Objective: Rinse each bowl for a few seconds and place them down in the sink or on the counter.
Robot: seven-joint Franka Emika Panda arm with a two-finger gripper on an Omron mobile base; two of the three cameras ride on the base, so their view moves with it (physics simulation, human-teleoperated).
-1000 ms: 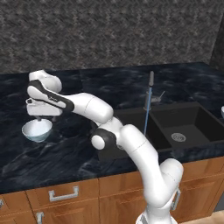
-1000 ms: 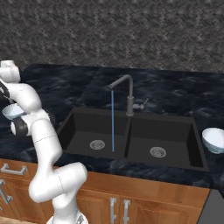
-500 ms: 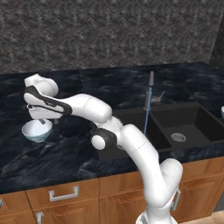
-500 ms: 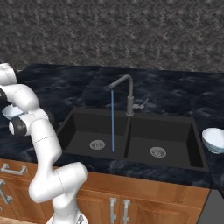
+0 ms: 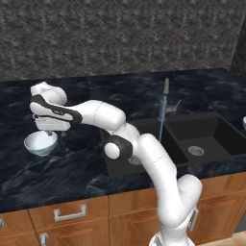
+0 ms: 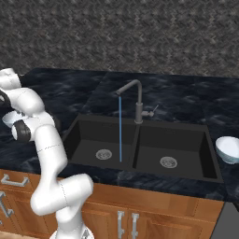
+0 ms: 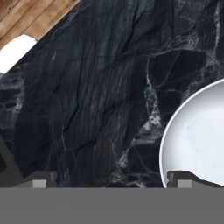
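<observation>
So we've got the big black counter [image 5: 86, 168] running the whole width, with the double sink [image 6: 140, 144] set into it toward the right and the faucet [image 6: 135, 100] running a thin blue stream into the left basin. Our arm is stretched way out to the left, well apart from the sink, and the gripper [image 5: 47, 134] hangs right over the near bowl [image 5: 41, 143], which sits upright on the counter. The other bowl [image 6: 228, 149] is parked on the counter just past the right end of the sink, nowhere near us. Jaws are spread as wide as they go, nothing in them. The bit that matters for the grab: in the hand view the bowl [image 7: 197, 140] sits off to the right side, with the right fingertip [image 7: 181, 177] over or just inside its rim and the left fingertip [image 7: 39, 180] hanging over bare marble — so we're straddling the rim on one side, not centred on the bowl. Looks to us like a rim pinch is the plan: drop straight down so one finger goes inside the wall and one outside, then close. It's round, so no long axis to line up with. Glossy and thin-walled, though — a shallow bite could let it slip or tip.
</observation>
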